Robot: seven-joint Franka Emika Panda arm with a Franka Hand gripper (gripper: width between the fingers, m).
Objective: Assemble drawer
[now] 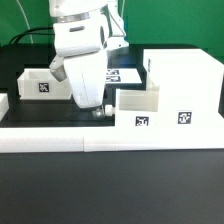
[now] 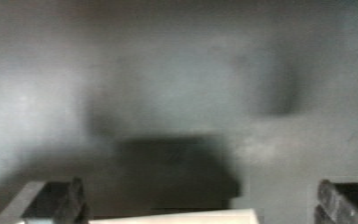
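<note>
White robot arm (image 1: 80,45) over the middle of the black desk (image 1: 35,113), tool (image 1: 100,108) pointing down, close above the desk top. Tool just beside the wall, on the exterior view's left, of the small white open-topped drawer tray (image 1: 138,106); contact with that wall not resolvable. Jaws wide apart, a pale edge between them. Wrist view blurred: two dark fingertips (image 2: 60,200) far apart from each other, grey out-of-focus surface and a dark shadow patch beyond them, pale edge between them, identity unclear. Small white open-topped drawer tray upright, square black-and-white tag (image 1: 141,122) on its front face, right against or just in front of the large white box-shaped cabinet (image 1: 185,85) on the exterior view's right; touching or not, cannot tell. Cabinet likewise with one tag on its front face. Second white open-topped drawer tray (image 1: 40,82) on the exterior view's left, well apart from the first, upright, tag on its near wall, one end hidden behind the arm. Flat white marker board (image 1: 125,73) on the desk behind the arm. Long white rail (image 1: 100,140) across the desk.
</note>
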